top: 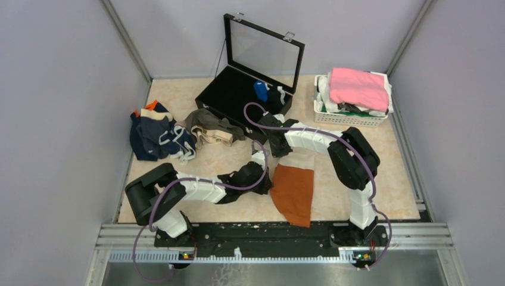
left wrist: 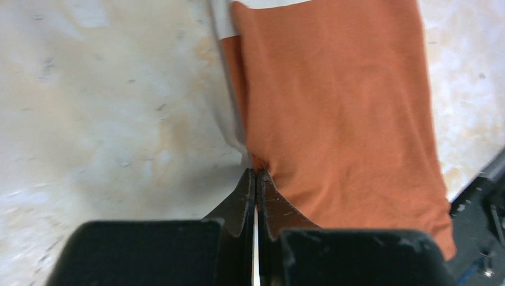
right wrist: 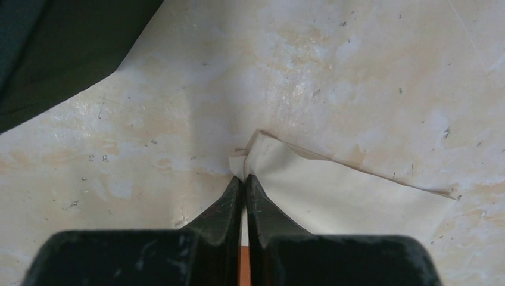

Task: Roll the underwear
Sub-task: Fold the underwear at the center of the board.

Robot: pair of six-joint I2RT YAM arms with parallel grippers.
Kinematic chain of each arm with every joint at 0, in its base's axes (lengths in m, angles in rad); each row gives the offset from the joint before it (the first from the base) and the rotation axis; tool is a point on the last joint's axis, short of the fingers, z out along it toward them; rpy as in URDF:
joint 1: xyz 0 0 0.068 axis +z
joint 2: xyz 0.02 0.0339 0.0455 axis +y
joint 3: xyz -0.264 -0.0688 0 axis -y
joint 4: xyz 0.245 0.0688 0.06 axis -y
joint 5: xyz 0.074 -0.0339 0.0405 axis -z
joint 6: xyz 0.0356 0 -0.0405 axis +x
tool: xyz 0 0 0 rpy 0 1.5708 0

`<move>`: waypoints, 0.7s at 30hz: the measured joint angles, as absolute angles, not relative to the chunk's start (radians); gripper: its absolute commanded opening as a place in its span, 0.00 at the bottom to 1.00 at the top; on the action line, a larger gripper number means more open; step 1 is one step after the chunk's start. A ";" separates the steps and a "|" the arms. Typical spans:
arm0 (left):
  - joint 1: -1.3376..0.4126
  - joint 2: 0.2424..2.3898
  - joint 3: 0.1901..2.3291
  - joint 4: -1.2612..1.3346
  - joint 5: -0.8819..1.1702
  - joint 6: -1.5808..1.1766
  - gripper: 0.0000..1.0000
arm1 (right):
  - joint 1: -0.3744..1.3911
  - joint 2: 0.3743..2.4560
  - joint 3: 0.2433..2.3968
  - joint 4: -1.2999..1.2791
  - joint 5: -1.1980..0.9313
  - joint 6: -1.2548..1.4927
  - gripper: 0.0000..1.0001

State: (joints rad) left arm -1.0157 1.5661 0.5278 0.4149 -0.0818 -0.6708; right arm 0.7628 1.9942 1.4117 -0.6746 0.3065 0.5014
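Observation:
Rust-orange underwear with a cream waistband lies flat on the table between the arms. My left gripper is shut on its left edge; the left wrist view shows the jaws pinching orange cloth. My right gripper is shut on the cream waistband corner at the far end, as the right wrist view shows. More underwear lies at the left: a navy pile and an olive-brown pair with tan waistband.
An open black case with a raised glass lid stands at the back, with blue and dark cloth inside. A white basket at the back right holds a bright pink cloth. Grey walls enclose the table.

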 measured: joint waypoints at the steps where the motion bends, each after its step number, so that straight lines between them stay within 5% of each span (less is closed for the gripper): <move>1: -1.016 1.555 0.537 0.378 -0.100 -0.662 0.00 | 0.759 1.982 1.396 -0.657 0.304 0.508 0.00; 17: -1.015 1.510 0.724 -0.060 -0.340 -0.456 0.00 | 0.635 1.703 1.113 -0.324 0.107 0.673 0.00; 21: -1.015 1.507 0.725 -0.068 -0.341 -0.431 0.19 | 0.632 1.682 1.098 -0.293 0.081 0.686 0.00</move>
